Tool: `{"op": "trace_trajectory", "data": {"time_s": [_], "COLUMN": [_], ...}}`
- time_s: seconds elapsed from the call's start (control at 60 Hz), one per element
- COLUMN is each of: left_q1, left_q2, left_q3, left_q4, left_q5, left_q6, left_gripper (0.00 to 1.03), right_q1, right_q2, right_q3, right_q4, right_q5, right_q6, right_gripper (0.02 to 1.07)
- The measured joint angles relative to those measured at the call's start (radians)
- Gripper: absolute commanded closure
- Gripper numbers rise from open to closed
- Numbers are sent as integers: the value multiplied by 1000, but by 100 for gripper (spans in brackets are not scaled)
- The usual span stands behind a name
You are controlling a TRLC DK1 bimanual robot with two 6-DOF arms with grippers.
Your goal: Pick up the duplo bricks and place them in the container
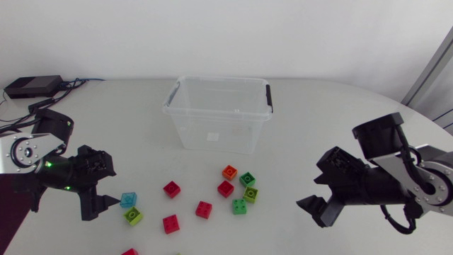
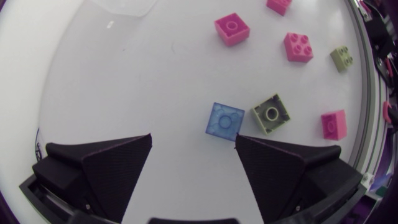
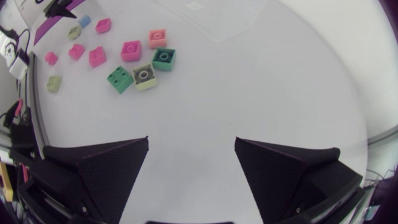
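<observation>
The left tool (image 2: pixel 193 140) hung released over the white bench (image 2: pixel 155 74). A translucent blue square duplo brick (image 2: pixel 225 121) lay just ahead of it, off-centre toward one finger. To my eye it needed to centre first, then close on flat sides, clear of the olive-green brick (image 2: pixel 271 114) just beside. The right tool (image 3: pixel 191 140) gaped too. The clear plastic container (image 1: pixel 212 131) stood well apart. A red brick (image 1: pixel 129 251) was cut off.

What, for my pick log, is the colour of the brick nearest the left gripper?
The brick is light blue; best in left wrist view.
</observation>
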Motion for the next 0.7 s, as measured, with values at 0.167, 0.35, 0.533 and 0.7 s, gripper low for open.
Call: {"op": "trace_trajectory", "data": {"time_s": [0.167,0.35,0.533,0.7], "left_q1": [-8,-31,-52,-56], "left_q2": [49,121,163,182], "left_q3": [-1,-1,2,29], "left_q4": [-11,-61,-71,-90], "left_q5": [22,54,74,95], "left_q6": [99,164,185,185], "left_gripper": [22,40,58,64], "right_q1": [30,50,106,162], "right_q2": [0,11,28,91], "right_q3": [0,0,-3,-4], "right_q4": [-5,-16,18,87], "right_q5": [-27,-34,-37,-38], "right_q6": [-77,-102,-116,-115], "right_gripper": [7,7,7,10]}}
